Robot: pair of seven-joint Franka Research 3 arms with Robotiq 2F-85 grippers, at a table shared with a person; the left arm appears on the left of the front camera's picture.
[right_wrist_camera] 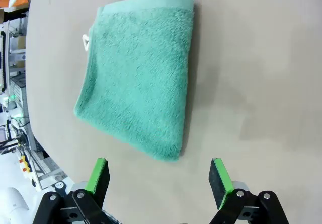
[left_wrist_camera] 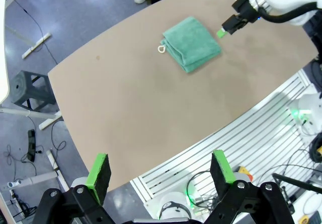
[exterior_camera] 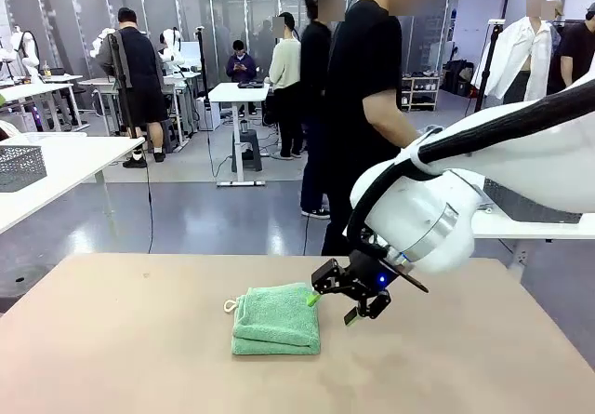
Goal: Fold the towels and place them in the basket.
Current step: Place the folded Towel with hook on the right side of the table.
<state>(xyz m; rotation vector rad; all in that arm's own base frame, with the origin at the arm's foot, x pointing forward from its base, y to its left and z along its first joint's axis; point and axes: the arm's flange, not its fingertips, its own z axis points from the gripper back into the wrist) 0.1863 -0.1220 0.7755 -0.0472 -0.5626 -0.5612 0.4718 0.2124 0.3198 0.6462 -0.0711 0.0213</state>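
Lying folded | towel | just beside right end effector | jaws apart

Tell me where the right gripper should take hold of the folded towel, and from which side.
Probably the towel by its right-hand edge, coming from above on that side. It lies flat on the table, folded into stacked layers, and that edge is closest to the open right gripper. The jaws should pinch all layers together.

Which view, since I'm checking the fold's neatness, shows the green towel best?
Right wrist view: the folded towel lies close below, edges and white loop clear. Front view shows it low, from the side; left wrist view shows it small and far off.
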